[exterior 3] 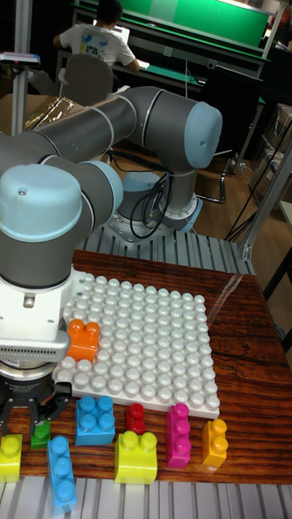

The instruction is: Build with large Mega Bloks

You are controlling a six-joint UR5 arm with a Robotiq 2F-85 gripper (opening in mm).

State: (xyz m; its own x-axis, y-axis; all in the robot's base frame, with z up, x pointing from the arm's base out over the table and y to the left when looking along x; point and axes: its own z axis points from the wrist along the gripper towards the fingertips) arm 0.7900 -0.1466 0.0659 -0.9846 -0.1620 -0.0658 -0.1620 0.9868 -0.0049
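While hanging low at the bench's [243, 340] near left corner, end effector [34, 409] right over a small green brick [40, 435], dark fingers not yet either side of it. Pinching, or merely straddling? Neither yet, from this one tall fixed view; fingertips still short of the brick.

Up on the white studded baseplate [154, 340], just one piece planted so far: an orange brick [83, 339] at the left edge, right beside the arm's pale wrist. Early days in the build, by the look of it.

Along the front edge, loose stock in a row: lime brick [10, 456] far left, tall light-blue brick [62, 473] leaning toward the camera, square blue brick [96, 419], little red brick [135, 418] touching the plate's front rim, big lime brick [135, 456], upright pink brick [178, 436], orange-yellow brick [215, 443] at the right end.

Step in hand, at a guess: picking up the green one. Next move calls for a firm, square grip, a straight lift clear of the blue neighbours close by, then studs lined up over the plate before pressing down. Risk of nudging the light-blue brick on the way up.

Beyond the bench, a seated person [97, 36] at a desk, well apart.
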